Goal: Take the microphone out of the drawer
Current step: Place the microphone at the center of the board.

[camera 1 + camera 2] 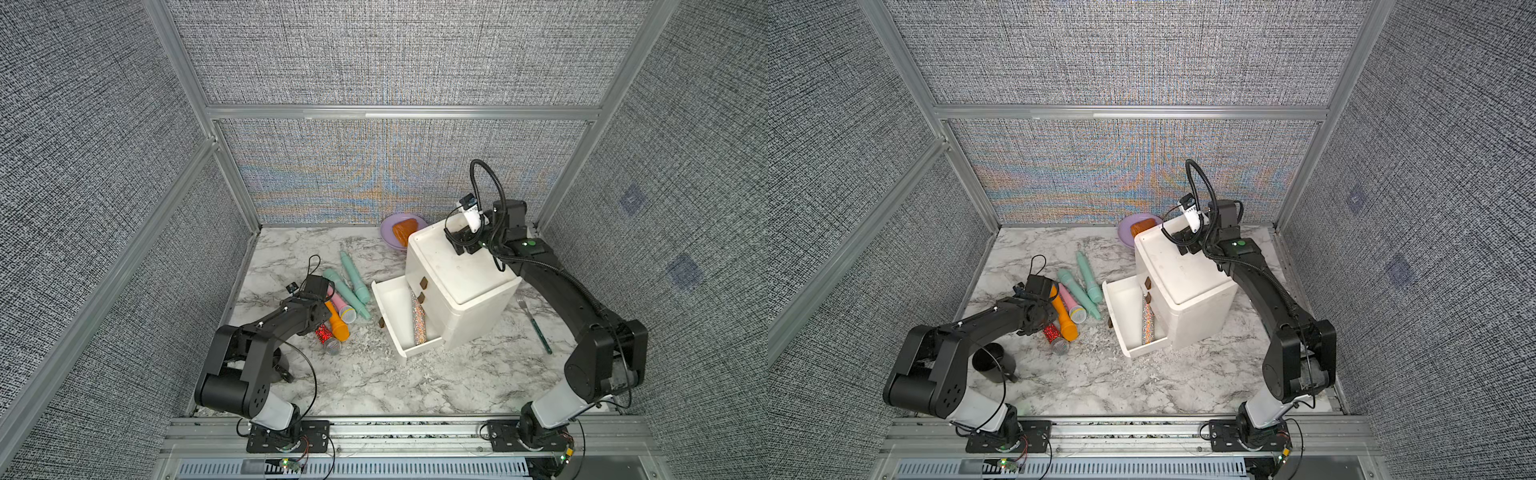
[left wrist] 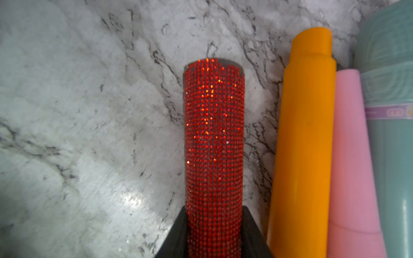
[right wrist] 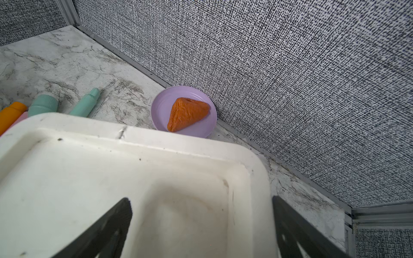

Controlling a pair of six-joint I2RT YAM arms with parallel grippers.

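Left gripper (image 2: 214, 210) mostly cropped, seemingly clamping red microphone (image 2: 214, 134)

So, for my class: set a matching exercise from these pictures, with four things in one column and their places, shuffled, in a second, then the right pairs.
Things
1. red mic
2. silver mic
3. fork
4. pastry

Places
A. on the purple plate
B. on the table, beside the cabinet
C. in the open drawer
D. held in the left gripper

Pairs: 1-D, 2-C, 3-B, 4-A
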